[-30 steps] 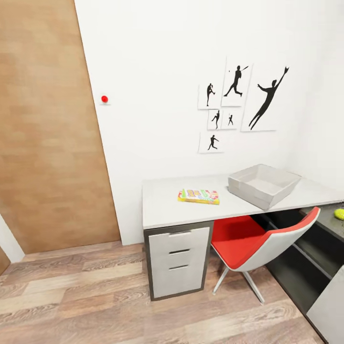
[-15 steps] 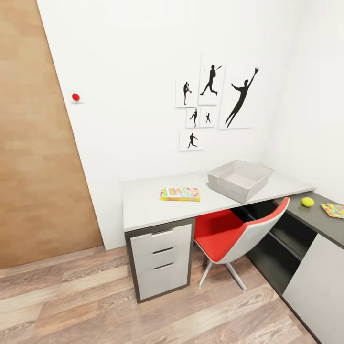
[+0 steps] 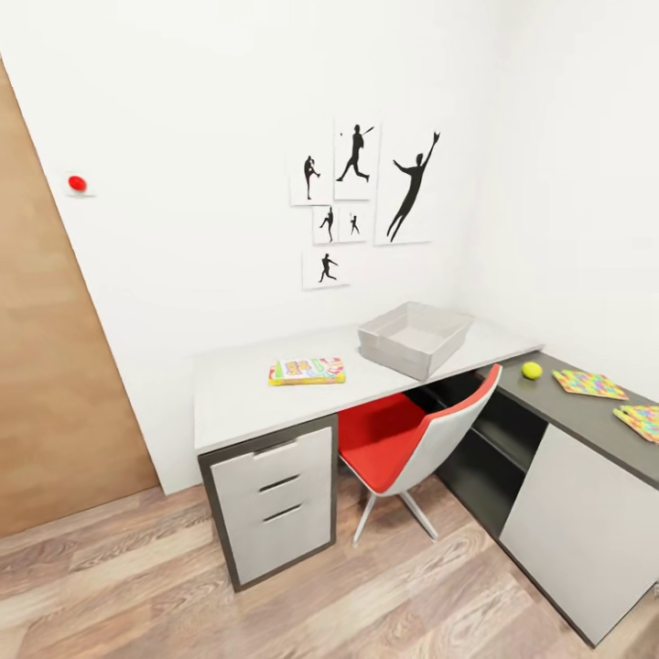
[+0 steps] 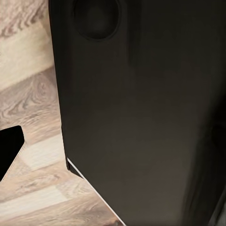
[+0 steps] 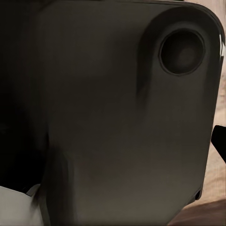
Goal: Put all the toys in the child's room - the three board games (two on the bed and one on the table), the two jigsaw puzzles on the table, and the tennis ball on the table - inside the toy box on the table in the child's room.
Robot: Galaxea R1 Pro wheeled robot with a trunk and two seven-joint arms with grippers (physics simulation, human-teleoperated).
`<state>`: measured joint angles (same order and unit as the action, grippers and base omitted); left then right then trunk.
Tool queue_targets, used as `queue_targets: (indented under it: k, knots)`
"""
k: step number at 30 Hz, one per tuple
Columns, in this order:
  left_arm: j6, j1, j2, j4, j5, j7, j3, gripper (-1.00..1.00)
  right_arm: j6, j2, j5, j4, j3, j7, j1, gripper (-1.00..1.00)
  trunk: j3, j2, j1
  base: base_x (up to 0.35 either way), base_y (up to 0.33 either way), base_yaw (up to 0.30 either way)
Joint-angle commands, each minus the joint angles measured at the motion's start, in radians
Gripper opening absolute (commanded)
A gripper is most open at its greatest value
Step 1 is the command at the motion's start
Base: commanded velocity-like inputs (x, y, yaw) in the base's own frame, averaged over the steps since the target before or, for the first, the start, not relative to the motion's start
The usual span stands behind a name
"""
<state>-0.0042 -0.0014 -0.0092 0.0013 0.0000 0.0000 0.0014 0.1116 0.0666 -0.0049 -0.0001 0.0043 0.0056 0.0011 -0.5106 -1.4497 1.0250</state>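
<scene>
In the head view the table [image 3: 238, 398] runs along the white wall, its pale grey top joined at the right to a dark grey lower section [image 3: 586, 414]. A yellow-green-red board game [image 3: 307, 371] lies flat on the pale top. The light grey toy box [image 3: 414, 339] stands further right on the same top. The tennis ball [image 3: 532, 370] rests on the dark section, with two jigsaw puzzles [image 3: 588, 383] [image 3: 642, 421] lying beyond it. The bed is out of view. Both wrist views look at a dark body panel [image 4: 141, 117] [image 5: 117, 117] close up.
A red and white swivel chair [image 3: 412, 439] is tucked under the table between the white three-drawer unit [image 3: 270, 499] and a white cabinet door [image 3: 572, 522]. A wooden door [image 3: 46, 384] is at the left. Wood floor [image 3: 183, 595] lies before the table.
The whole head view has swung to the right: table, chair and wall pictures have slid left, and the second jigsaw puzzle and more of the dark section have come into view.
</scene>
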Motion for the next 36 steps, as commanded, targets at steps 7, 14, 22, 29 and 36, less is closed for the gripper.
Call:
queue_targets:
  k: [7,14,22,29,36]
  knots:
    - [0.000,0.000,0.000,0.000,0.000,0.000,0.000,1.00,0.004,-0.003,-0.002,0.000,0.000,0.001,0.001,1.00,-0.001,0.000,0.000,0.000,0.000,-0.278]
    - [0.000,0.000,0.000,0.000,0.000,0.000,0.000,1.00,0.005,-0.007,-0.004,0.001,-0.002,0.001,0.002,1.00,-0.001,0.000,0.000,0.000,0.000,-0.279]
    - [0.000,0.000,0.000,0.000,0.000,0.000,0.000,1.00,0.051,-0.008,-0.006,0.001,-0.003,-0.001,0.003,1.00,-0.001,0.000,0.000,0.000,0.000,-0.279]
    - [0.000,0.000,0.000,0.000,0.000,0.000,0.000,1.00,0.107,-0.008,-0.005,0.002,-0.003,-0.001,0.005,1.00,-0.001,0.000,0.000,0.000,0.000,-0.279]
    - [0.000,0.000,0.000,-0.001,0.000,0.000,0.000,1.00,0.120,-0.008,-0.004,0.002,-0.003,-0.001,0.005,1.00,0.001,0.000,0.000,0.000,0.000,-0.279]
